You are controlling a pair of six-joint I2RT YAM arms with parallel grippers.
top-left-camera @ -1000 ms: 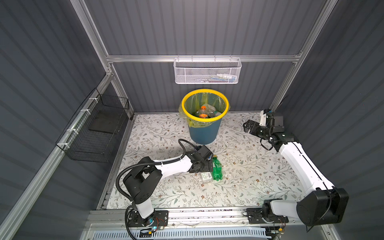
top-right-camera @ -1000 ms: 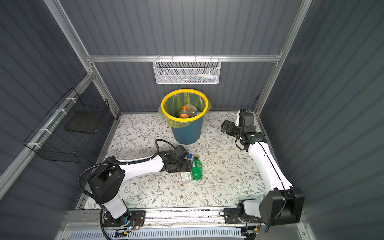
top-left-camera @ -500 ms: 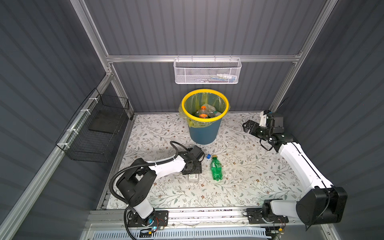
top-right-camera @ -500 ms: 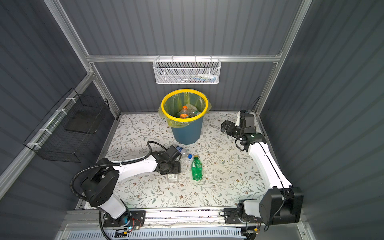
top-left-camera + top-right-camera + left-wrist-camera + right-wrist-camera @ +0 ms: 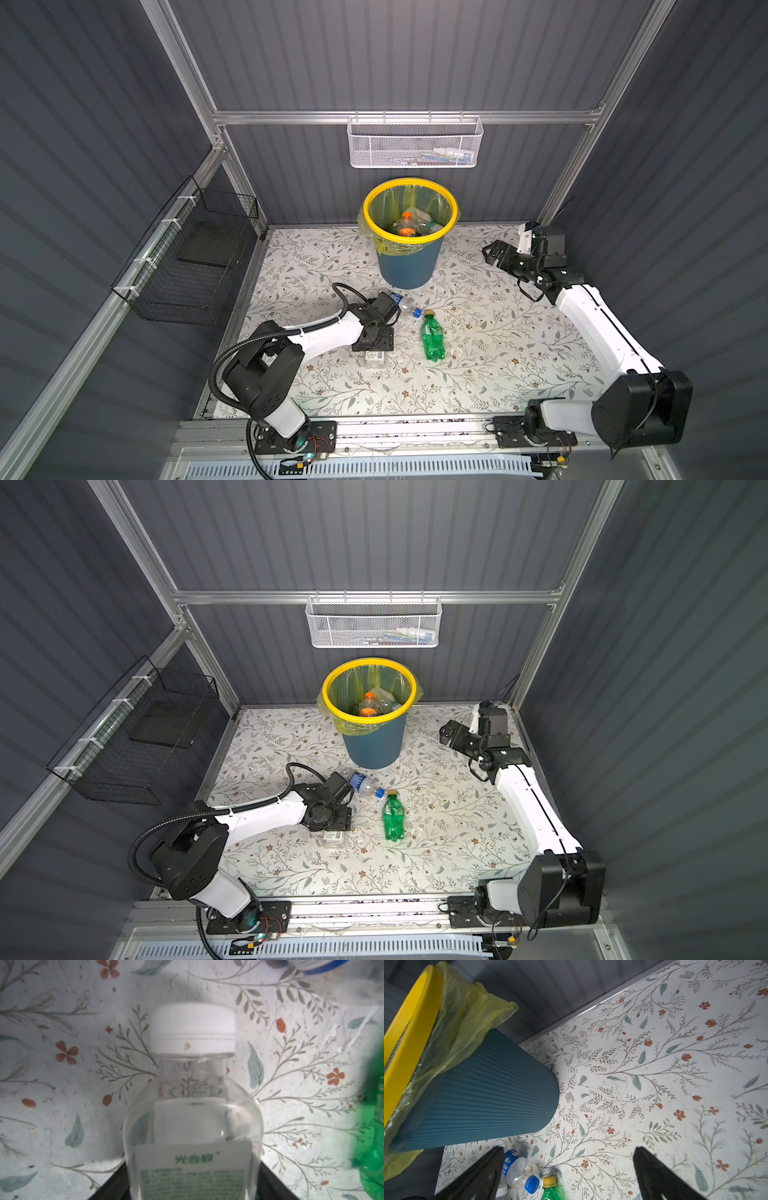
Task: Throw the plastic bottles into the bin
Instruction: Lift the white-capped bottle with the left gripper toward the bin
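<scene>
Presently the white-capped bottle (image 5: pixel 191 1122) sits between the fingers (image 5: pixel 113 1183) of the left gripper (image 5: pixel 373 344), low over the floral mat (image 5: pixel 498 353) in front of the bin (image 5: pixel 409 266).

Change noted: a second ago these jaws stood wide, close against the green bottle (image 5: pixel 432 338). They have since closed onto the white-capped bottle's flat sides and drawn it leftward, clear of the green one. Whether it is lifted off the mat cannot be told. Judgement: grasp made, carry to the bin outstanding. The shift also uncovered the blue-capped bottle (image 5: pixel 409 309), lying on its side between that gripper and the bin.

Right gripper (image 5: pixel 494 253): jaws fully apart, empty, held near the rear right corner.

Materials:
- The held bottle is clear, square-shouldered and thin-walled, with a smooth white cap and a paper label in green print. It is likely to flex under pressure.
- The green bottle is translucent and round, lobed at its base, with a yellow cap.
- The blue-capped bottle is clear and crumpled.
- The bin has a ribbed dark-blue wall, a smooth yellow rim and a filmy yellow liner (image 5: pixel 390 249). An orange-capped bottle (image 5: pixel 405 224) already rests inside.
</scene>
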